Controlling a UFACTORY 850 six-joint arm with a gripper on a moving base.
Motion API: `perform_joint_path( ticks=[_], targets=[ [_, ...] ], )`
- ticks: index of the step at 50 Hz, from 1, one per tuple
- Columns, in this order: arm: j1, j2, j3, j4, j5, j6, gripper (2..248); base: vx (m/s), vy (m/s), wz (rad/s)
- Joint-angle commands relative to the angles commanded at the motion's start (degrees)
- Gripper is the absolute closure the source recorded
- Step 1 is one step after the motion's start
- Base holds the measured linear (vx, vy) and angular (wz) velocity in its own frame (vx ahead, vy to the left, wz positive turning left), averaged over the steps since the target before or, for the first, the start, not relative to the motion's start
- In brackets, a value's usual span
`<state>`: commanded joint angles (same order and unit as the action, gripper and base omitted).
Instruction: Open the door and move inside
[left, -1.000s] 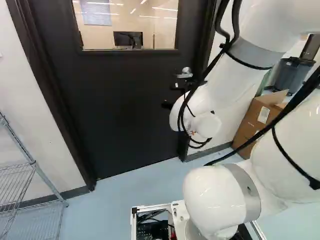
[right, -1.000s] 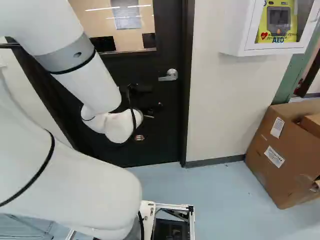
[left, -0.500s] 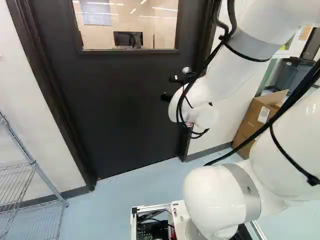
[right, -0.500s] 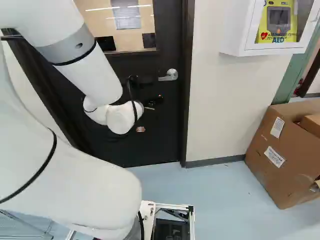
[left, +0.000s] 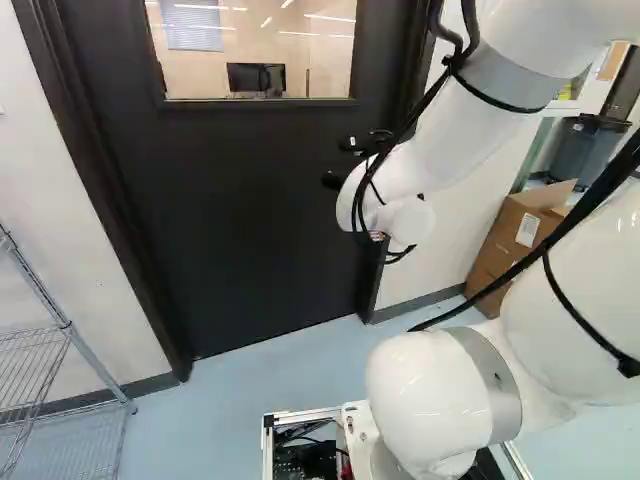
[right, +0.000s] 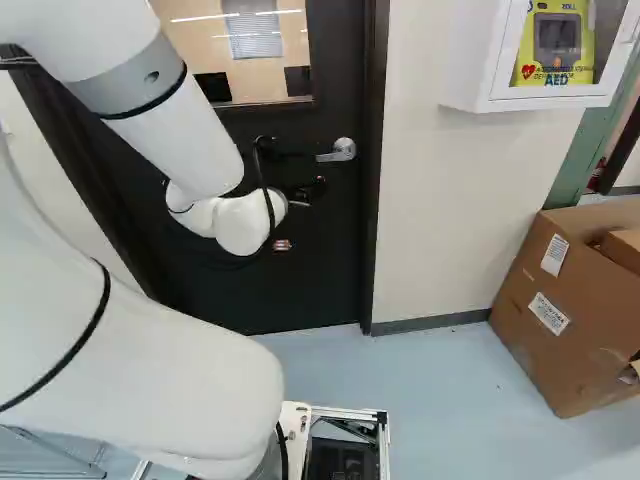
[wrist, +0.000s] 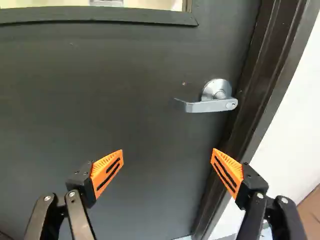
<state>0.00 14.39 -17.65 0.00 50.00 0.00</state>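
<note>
and here we are, my gripper (wrist: 167, 150) facing the door (wrist: 125, 105), fingers spread wide, orange pads (wrist: 107, 172) with nothing between them. the metal lever handle (wrist: 206, 106) sits ahead of me, beyond the fingertips and nearer the frame-side finger, on the door's edge just beside the dark door frame (wrist: 262, 75). it lies level, free end pointing away from the frame, and nothing touches it!

now, the feel of it: smooth, rigid metal, likely slippery under the pads, and probably sprung, so it should push back as it turns. my pick is out towards the free end, well away from the round pivot, where a downward press gets most leverage. the door itself looks heavy and stiff, so once the latch gives, i'd expect a slow, steady swing.
</note>
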Motion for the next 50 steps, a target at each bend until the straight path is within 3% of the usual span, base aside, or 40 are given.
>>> perform_joint_path(
  ticks=[50],
  targets=[
    [-0.01,0.01,-6.56,0.0,0.0,0.0,3,0.0,0.0,0.0]
  ],
)
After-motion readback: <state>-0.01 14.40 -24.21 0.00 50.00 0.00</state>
